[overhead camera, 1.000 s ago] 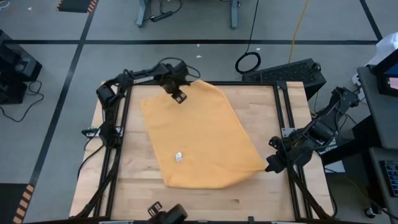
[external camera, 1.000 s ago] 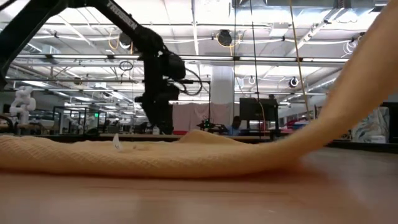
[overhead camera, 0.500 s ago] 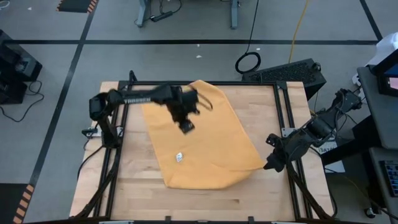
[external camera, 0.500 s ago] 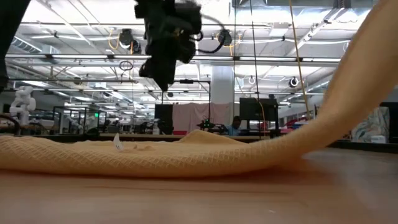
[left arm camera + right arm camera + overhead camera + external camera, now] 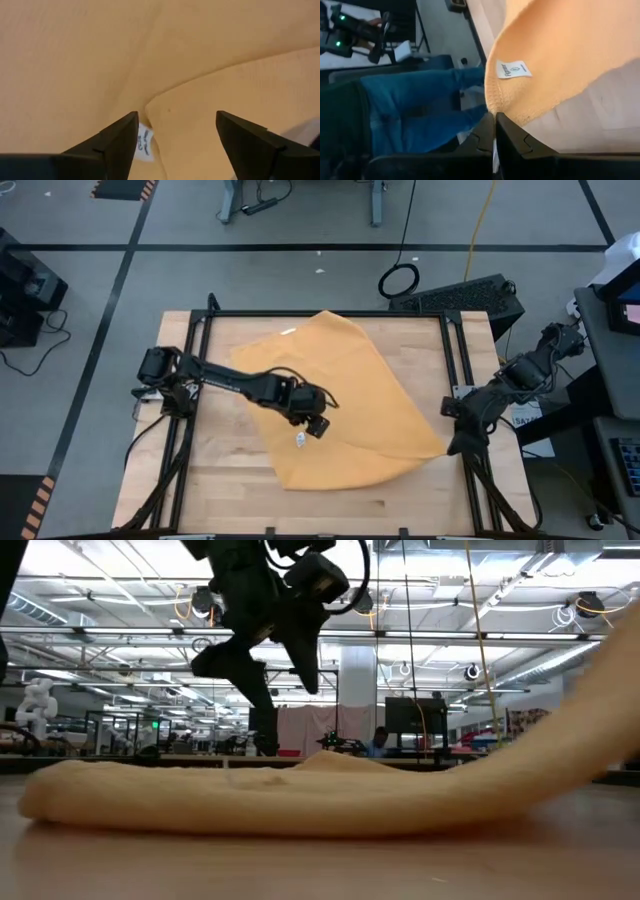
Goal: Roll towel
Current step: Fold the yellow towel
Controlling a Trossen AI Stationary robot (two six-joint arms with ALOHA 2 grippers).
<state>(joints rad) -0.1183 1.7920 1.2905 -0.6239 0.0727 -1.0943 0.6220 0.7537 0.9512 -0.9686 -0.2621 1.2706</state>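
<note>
The mustard-yellow towel lies spread on the wooden table. Its right corner rises off the wood. A small white tag shows near its middle left. My left gripper hangs open above the towel beside that tag. It points steeply down, its fingers on either side of a raised crease, clear of the cloth. My right gripper is at the table's right edge, shut on the towel's right corner. My right gripper pinches the towel's right corner at its hemmed edge between its two shut fingers, just below a white label. The fingers come from the table's right side, slanting down. The corner is lifted, and the cloth sags from it down to the table.
Black frame rails run along the table's sides. A person's legs in blue trousers stand beyond the table's near edge. A keyboard lies past the table's right side. Bare wood shows along the near edge.
My left gripper has swept from the towel's far edge toward the near edge, over the towel's middle. It has rolled, and its fingers have opened. The towel has slid a little toward the table's right and near edges, so its near left end has drawn in.
</note>
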